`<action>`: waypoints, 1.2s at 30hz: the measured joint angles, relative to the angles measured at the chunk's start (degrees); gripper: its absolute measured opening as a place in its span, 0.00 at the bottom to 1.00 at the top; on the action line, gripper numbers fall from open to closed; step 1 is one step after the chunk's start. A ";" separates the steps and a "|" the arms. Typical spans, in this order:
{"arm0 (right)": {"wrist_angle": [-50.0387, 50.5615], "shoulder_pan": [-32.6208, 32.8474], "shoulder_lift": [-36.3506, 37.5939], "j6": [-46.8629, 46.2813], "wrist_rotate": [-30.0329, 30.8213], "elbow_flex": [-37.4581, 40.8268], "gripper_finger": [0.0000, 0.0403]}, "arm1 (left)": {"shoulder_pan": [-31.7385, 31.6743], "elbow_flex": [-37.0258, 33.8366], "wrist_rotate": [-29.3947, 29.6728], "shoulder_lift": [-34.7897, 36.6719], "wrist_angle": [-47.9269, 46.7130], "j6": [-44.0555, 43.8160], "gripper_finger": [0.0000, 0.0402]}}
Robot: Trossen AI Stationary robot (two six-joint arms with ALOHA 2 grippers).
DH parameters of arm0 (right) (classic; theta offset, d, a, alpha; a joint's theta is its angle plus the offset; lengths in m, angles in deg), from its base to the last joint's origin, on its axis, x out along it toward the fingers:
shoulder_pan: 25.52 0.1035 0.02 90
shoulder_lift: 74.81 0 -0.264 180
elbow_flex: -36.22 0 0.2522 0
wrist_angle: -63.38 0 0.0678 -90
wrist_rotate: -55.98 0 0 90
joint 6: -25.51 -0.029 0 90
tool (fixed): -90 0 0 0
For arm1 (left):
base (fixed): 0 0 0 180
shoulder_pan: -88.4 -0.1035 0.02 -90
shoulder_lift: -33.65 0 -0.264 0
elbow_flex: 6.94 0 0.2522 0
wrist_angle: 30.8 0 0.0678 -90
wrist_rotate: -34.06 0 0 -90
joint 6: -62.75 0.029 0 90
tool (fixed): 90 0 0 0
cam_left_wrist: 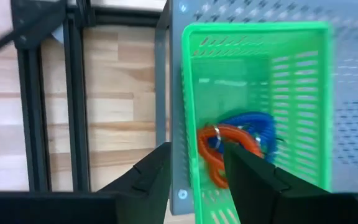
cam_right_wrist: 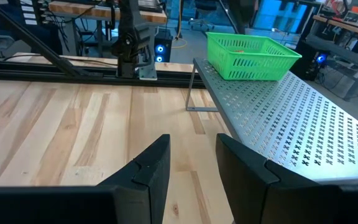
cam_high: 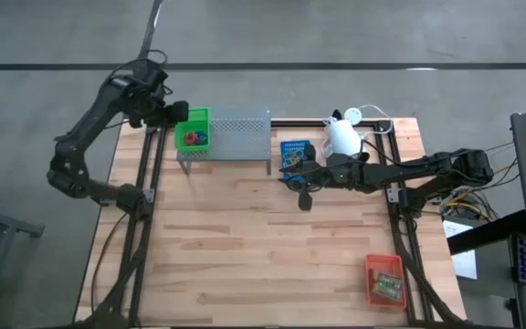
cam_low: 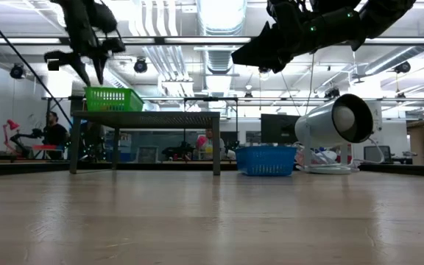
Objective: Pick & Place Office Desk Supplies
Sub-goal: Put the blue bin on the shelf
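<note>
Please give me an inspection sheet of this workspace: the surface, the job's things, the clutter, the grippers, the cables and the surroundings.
Surface: wooden table, mostly bare at the middle.
Job's things: green tray with red and blue loops stands on the grey shelf; blue tray on the table beside the shelf; red-orange tray near the front right corner.
Clutter: white lamp at the back right.
Grippers: left gripper above the green tray's edge, fingers open, empty; right gripper by the blue tray, fingers open, empty.
Cables: white cord behind the lamp.
Surroundings: person at a desk far behind the table.
</note>
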 joint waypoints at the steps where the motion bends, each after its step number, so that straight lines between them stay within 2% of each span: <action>1: 0.00 0.01 0.00 -0.02 -0.01 0.00 0.32 | 0.17 0.20 0.12 1.16 0.01 -0.02 0.38; 5: 0.00 -0.01 0.00 -0.02 0.00 0.01 0.32 | 1.82 0.72 1.92 5.72 0.12 -0.23 0.38; 9: 0.00 0.00 0.00 -0.01 0.00 0.00 0.32 | 4.65 1.83 6.11 10.42 0.78 -1.24 0.38; 13: 0.00 0.00 0.00 -0.02 -0.02 0.02 0.32 | 11.21 1.96 12.11 14.57 2.26 -1.22 0.38; 17: 0.00 0.01 0.00 -0.01 -0.02 0.02 0.32 | 23.04 1.96 20.92 16.51 2.59 -1.71 0.38; 24: 0.00 0.01 0.00 0.00 0.00 0.02 0.32 | 49.39 0.60 40.89 16.77 4.20 -8.19 0.38; 28: 0.00 -0.01 0.00 -0.02 -0.01 0.01 0.32 | 62.93 -0.62 48.43 16.98 3.69 -12.50 0.38; 33: 0.00 -0.01 0.00 -0.02 -0.01 0.01 0.32 | 79.11 -5.22 61.83 18.01 3.56 -21.41 0.38; 36: 0.00 -0.01 0.00 -0.02 0.00 0.00 0.32 | 87.28 -8.63 66.62 18.27 3.59 -23.85 0.38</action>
